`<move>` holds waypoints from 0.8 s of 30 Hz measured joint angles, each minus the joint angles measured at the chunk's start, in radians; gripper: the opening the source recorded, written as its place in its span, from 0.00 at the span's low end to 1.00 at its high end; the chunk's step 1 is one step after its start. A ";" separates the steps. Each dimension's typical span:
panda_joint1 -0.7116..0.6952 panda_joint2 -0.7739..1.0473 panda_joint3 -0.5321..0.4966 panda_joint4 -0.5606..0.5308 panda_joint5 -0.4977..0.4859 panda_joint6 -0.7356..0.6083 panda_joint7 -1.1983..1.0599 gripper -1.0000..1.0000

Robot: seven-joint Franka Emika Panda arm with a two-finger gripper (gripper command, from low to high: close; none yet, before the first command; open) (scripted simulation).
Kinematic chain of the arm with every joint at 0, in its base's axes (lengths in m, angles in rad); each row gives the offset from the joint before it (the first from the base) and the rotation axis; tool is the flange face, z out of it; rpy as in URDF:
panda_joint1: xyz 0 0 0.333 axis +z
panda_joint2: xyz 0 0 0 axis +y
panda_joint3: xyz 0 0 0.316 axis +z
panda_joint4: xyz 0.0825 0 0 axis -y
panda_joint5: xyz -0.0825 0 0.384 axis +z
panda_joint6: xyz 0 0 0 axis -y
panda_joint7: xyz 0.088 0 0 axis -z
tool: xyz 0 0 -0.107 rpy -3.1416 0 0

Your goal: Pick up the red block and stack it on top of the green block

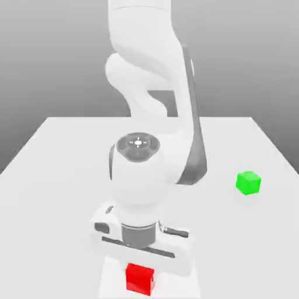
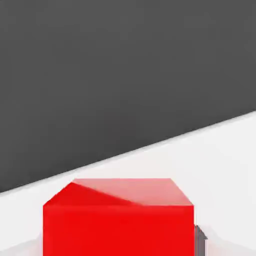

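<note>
The red block [image 1: 140,279] is a small bright cube at the front of the white table [image 1: 64,175], directly under the arm's hand. My gripper [image 1: 140,270] reaches down over it and is shut on it. In the hand view the red block [image 2: 118,220] sits very close, with a dark finger pad [image 2: 201,241] pressed against one of its sides. The green block [image 1: 248,183] rests on the table towards the exterior view's right, well apart from the gripper and further back.
The arm's white links [image 1: 153,87] rise from the back of the table and lean forward over its middle. The table's front edge lies close to the red block.
</note>
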 joint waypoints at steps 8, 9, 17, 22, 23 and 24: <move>0.110 -0.240 0.158 -0.084 0.140 -0.140 -0.162 0.00; 0.147 -0.265 0.179 -0.098 0.168 -0.148 -0.195 0.00; 0.426 -0.451 0.287 -0.221 0.328 -0.193 -0.420 0.00; 0.587 -0.541 0.374 -0.304 0.383 -0.199 -0.529 0.00; 0.619 -0.556 0.390 -0.322 0.390 -0.198 -0.548 0.00; 0.650 -0.570 0.408 -0.339 0.396 -0.196 -0.567 0.00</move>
